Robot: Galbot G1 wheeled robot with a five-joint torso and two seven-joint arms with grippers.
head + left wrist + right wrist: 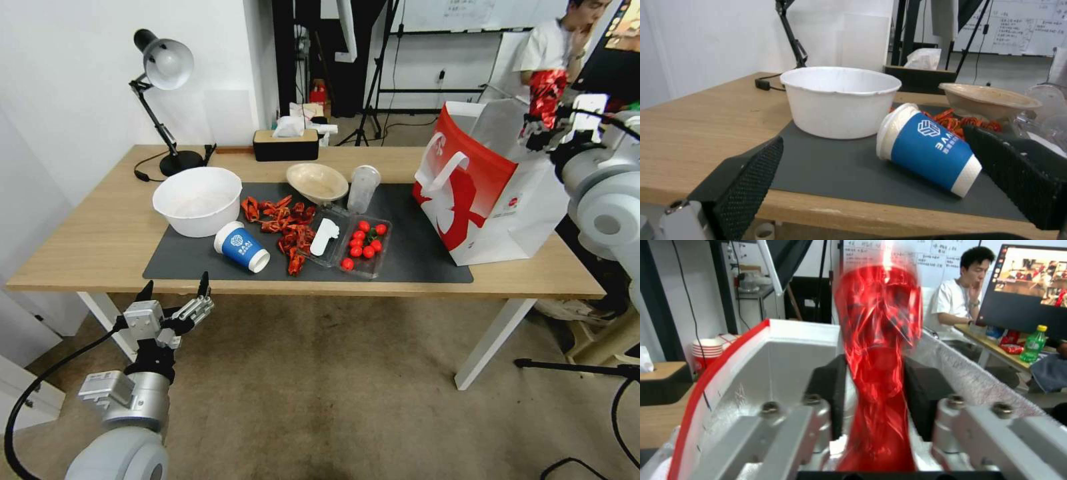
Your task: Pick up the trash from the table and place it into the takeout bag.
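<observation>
One crumpled red wrapper (878, 350) hangs pinched in the right gripper (876, 400) above the takeout bag (487, 200); the spread-open, empty left gripper (175, 288) faces the untouched blue-and-white cup (241, 247).

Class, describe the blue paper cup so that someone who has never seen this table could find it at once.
Start at the dark grey mat across the light-wood table. Near the mat's front left, just in front of the big white bowl, lies the blue paper cup. It is the only blue thing there, tipped on its side with a white lid, left of the red scraps.
</observation>
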